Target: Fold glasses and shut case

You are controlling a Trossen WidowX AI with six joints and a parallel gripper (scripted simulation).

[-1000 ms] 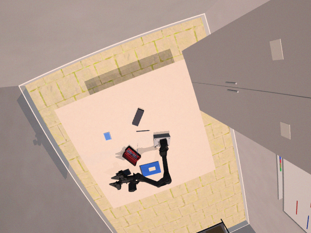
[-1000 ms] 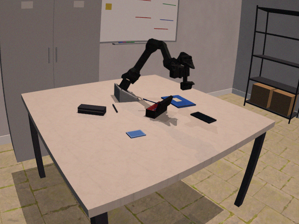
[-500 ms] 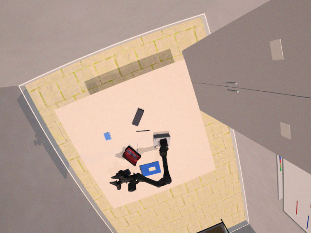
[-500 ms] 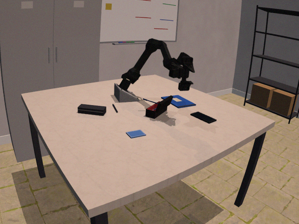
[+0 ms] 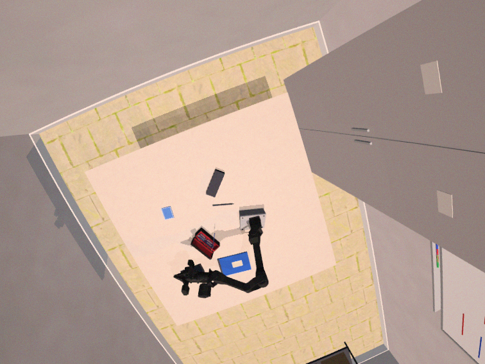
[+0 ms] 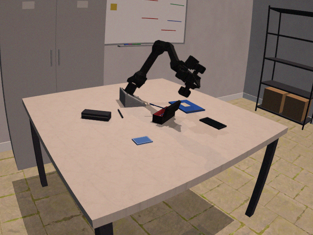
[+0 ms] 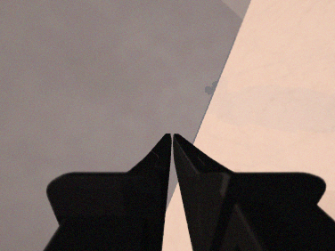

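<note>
Gripper [image 7: 172, 135] hanging clenched on nothing in the air past the red-lined black glasses case [image 6: 164, 113], lid standing open on the pale wooden table [image 6: 125, 166] beside a flat blue book [image 6: 186, 106].

bench [image 6: 109, 172]: pale pink-beige
case [image 6: 167, 113]: black outside, red inside (lid stands open)
notebook [image 6: 191, 107]: blue with a white label
small card [image 6: 142, 140]: light blue
arm [image 6: 162, 52]: black
floor [image 6: 287, 177]: yellowish stone tiles
</note>
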